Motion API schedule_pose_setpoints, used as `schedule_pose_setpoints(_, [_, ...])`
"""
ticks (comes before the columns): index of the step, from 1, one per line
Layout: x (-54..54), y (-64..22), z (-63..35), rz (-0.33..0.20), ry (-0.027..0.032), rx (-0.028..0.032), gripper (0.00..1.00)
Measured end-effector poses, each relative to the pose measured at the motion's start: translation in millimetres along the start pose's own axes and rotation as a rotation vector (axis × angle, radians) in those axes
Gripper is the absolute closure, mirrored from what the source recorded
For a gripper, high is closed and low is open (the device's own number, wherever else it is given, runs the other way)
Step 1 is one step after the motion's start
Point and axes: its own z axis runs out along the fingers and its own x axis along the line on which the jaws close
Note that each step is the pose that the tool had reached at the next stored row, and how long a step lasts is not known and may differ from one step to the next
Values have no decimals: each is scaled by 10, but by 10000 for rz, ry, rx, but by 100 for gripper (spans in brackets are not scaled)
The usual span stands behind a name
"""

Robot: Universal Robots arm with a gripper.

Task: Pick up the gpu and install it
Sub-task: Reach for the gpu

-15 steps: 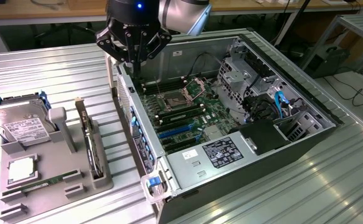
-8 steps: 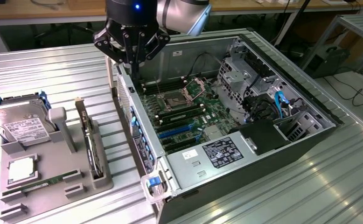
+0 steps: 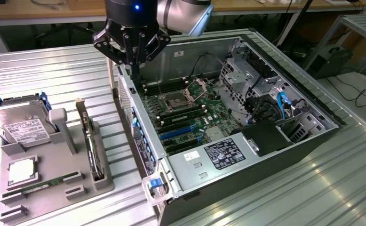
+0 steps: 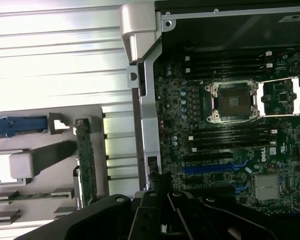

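Note:
The gpu [image 3: 92, 147] stands on its long edge in a slot of the grey holder tray [image 3: 52, 200], at the exterior view's left, with its pale bracket end rising at the far side. In the wrist view the gpu [image 4: 85, 160] appears as a thin green strip beside the case wall. My gripper [image 3: 132, 68] hangs shut and holds nothing, above the rear left wall of the open computer case [image 3: 277, 155]. It is well apart from the gpu. The dark fingers [image 4: 157, 187] show over the case edge in the wrist view.
The tray also carries a silver hard drive [image 3: 19, 126], a CPU chip [image 3: 21, 170] and a RAM stick [image 3: 42, 184]. Inside the case lie the motherboard's CPU socket [image 4: 232, 100], blue expansion slots [image 4: 210, 169] and the power supply [image 3: 224, 155]. The table is ribbed metal.

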Motion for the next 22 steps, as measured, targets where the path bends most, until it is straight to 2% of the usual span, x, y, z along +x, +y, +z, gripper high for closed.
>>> schedule_pose_setpoints(22, [83, -76, -4, 0, 0, 0, 89])
